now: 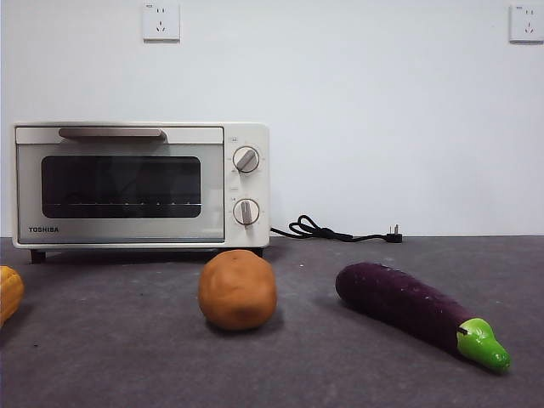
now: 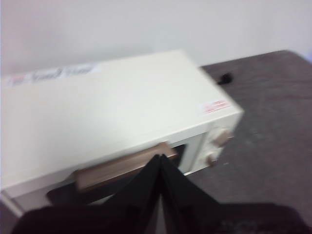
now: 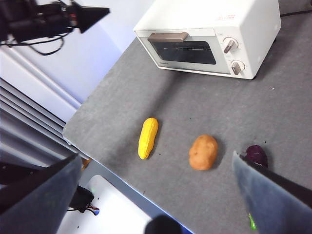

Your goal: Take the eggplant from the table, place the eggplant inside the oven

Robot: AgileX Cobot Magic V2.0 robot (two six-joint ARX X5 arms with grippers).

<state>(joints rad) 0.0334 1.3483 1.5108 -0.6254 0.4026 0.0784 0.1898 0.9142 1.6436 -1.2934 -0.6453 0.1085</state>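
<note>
The dark purple eggplant [image 1: 406, 304] lies on the grey table [image 1: 127, 365] at the front right, its green stem cap pointing right. In the right wrist view the eggplant [image 3: 256, 155] is partly hidden behind one jaw of my right gripper [image 3: 156, 157], which hangs high above the table, open and holding nothing. The cream oven [image 1: 136, 183] stands at the back left with its door closed. My left gripper [image 2: 160, 159] is shut and empty, held high off to the left of the oven [image 2: 112, 107]; that view is blurred.
A round orange-brown ball [image 1: 238, 289] sits between the oven and the eggplant. A yellow corn cob [image 3: 147, 138] lies to the left near the table edge. The oven's black cord and plug [image 1: 340, 231] trail along the back. White wall behind.
</note>
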